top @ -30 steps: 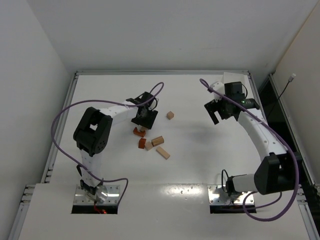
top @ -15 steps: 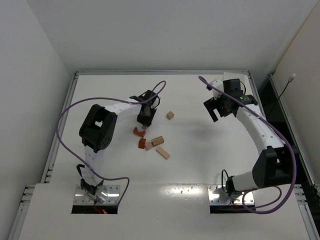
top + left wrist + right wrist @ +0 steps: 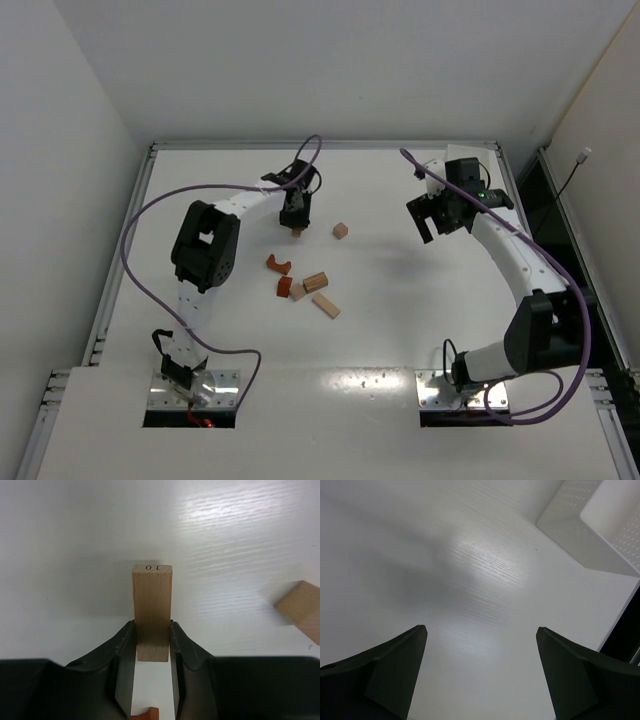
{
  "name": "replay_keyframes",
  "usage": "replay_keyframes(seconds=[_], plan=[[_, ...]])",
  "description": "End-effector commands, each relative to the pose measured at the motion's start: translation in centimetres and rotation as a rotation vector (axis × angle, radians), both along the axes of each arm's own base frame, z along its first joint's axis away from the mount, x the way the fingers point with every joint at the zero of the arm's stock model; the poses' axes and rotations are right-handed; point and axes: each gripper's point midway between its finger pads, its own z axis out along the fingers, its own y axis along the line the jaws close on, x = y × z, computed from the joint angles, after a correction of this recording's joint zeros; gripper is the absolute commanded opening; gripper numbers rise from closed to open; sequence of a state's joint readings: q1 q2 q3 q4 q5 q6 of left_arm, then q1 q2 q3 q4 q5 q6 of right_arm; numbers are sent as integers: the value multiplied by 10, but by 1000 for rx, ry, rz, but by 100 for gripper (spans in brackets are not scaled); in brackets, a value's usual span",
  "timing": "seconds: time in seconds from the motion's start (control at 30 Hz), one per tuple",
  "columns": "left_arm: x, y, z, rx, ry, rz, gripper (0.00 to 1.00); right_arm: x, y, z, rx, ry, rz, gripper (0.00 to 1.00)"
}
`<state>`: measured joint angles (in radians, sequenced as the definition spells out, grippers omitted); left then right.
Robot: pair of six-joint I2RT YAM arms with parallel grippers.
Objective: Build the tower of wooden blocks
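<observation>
My left gripper [image 3: 297,224] is shut on a pale tan rectangular block [image 3: 151,611], held by its sides above the white table; a "10" is printed on its far end. The block's tip shows below the gripper in the top view [image 3: 298,230]. A tan cube [image 3: 341,231] lies to its right and shows in the left wrist view [image 3: 300,609]. An orange arch [image 3: 278,264], an orange block [image 3: 285,288] and tan blocks [image 3: 316,282] [image 3: 326,305] lie loose nearer the arms. No stack stands. My right gripper [image 3: 429,222] is open and empty, jaws wide apart over bare table [image 3: 480,630].
A white rectangular box [image 3: 468,158] sits at the back right corner and shows in the right wrist view [image 3: 600,525]. The table's raised rim [image 3: 320,145] runs along the far side. A purple cable [image 3: 150,215] loops over the left arm.
My left gripper has closed on the tan block and moved toward the far side. My right gripper has barely moved and stays open.
</observation>
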<state>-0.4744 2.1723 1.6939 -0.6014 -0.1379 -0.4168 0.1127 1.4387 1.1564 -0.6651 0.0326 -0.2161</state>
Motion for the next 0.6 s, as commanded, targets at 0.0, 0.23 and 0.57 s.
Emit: replay_keyframes(seconds=[0.0,0.23,0.57], plan=[[-13,9,-14,0,61,66,0,11,3,16,33,-43,-17,87],[-30,13,-25,-4,105,77,0,10,5,16,40,-43,-11,87],[-38,4,11,-46,27,-14,86,10,14,16,60,-40,41,91]])
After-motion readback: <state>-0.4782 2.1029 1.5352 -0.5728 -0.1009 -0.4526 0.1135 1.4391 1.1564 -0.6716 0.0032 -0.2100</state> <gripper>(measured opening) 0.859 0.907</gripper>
